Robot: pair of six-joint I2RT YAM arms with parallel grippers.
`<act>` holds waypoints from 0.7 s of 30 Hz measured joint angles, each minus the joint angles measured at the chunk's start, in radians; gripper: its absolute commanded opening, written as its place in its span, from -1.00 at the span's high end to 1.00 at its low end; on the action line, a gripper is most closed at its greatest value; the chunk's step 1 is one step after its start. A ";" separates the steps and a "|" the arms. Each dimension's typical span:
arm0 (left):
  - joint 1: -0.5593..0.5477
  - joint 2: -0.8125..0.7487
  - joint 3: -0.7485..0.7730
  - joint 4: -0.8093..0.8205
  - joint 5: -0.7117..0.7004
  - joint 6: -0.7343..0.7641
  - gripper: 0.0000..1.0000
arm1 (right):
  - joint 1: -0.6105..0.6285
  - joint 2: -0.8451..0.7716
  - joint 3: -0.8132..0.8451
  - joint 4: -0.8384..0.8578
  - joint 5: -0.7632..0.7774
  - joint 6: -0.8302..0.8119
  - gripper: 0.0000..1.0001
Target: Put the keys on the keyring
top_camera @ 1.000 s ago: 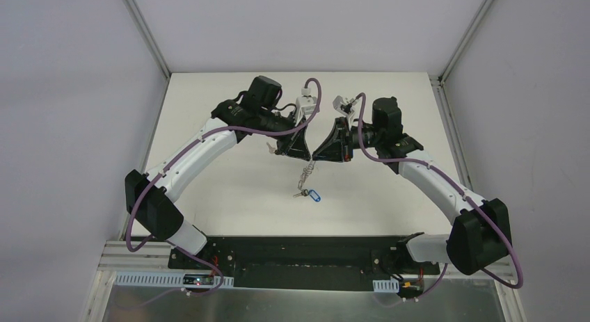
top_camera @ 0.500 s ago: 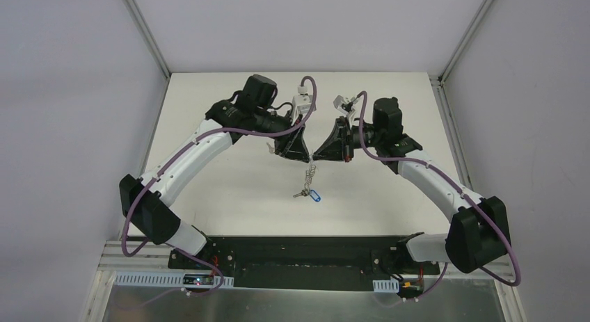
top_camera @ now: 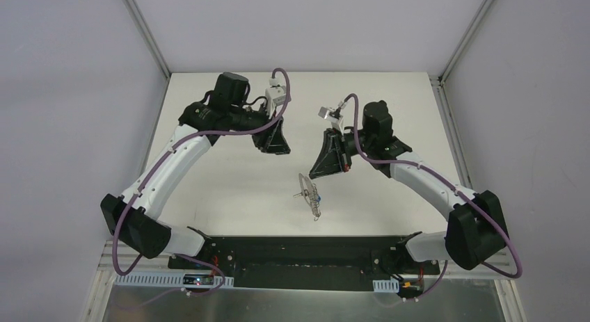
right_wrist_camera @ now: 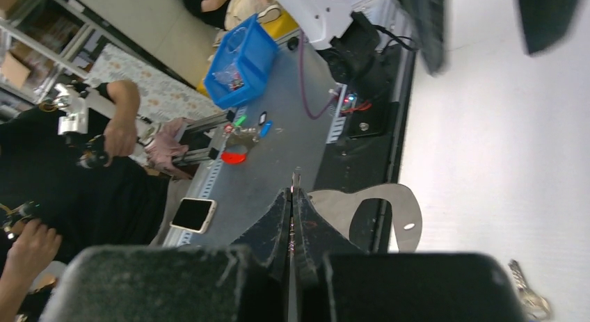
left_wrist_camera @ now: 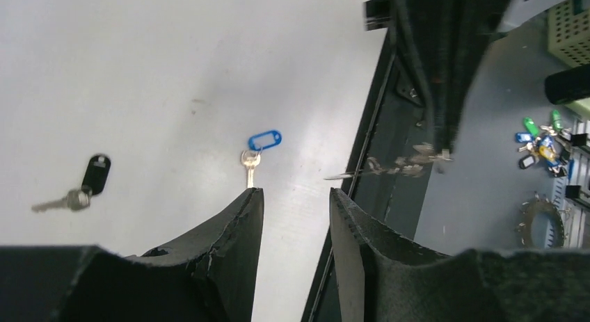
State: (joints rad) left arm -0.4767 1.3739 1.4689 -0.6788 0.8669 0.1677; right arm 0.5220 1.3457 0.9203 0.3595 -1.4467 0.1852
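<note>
R gripper (right_wrist_camera: 292, 194): fingers pressed tight together, pinching a thin metal edge that sticks out past the tips. From the top cam that's the keyring (top_camera: 314, 205), hanging off the R tips above the table (left_wrist_camera: 139, 58), toward the near edge. L gripper (left_wrist_camera: 296, 197): fingers spread partway, nothing between them, touching nothing; it sits close to R, just to its left.

Around: I see the black base rail (top_camera: 299, 252) along the near edge, and beyond it a bench w/ spare tags (left_wrist_camera: 539, 138) and a blue bin (right_wrist_camera: 240, 58).

Keyring's clips (left_wrist_camera: 398, 167) show as a blurred silvery row, dangling in front of the rail. Blue-tag key (left_wrist_camera: 257, 149) lies flat on the table just past the L fingertips. Black-head key (left_wrist_camera: 83, 186) lies flat too, further left, apart from it. Both keys are off the ring. In the R wrist cam one key shows at bottom right; can't tell which.
</note>
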 measured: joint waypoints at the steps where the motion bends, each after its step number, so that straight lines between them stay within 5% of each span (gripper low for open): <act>1: 0.000 0.000 -0.011 -0.005 -0.026 -0.002 0.20 | 0.013 0.004 0.006 0.002 -0.010 0.017 1.00; 15: 0.000 0.021 -0.111 -0.016 -0.339 0.003 0.19 | 0.063 0.027 0.074 0.012 -0.034 0.091 1.00; 21: 0.000 0.161 -0.099 -0.017 -0.419 0.003 -0.05 | -0.041 0.026 0.074 -0.044 -0.013 0.030 1.00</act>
State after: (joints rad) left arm -0.4767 1.5345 1.3697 -0.6956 0.4477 0.1703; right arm 0.4812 1.3720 0.9939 0.3157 -1.4593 0.2150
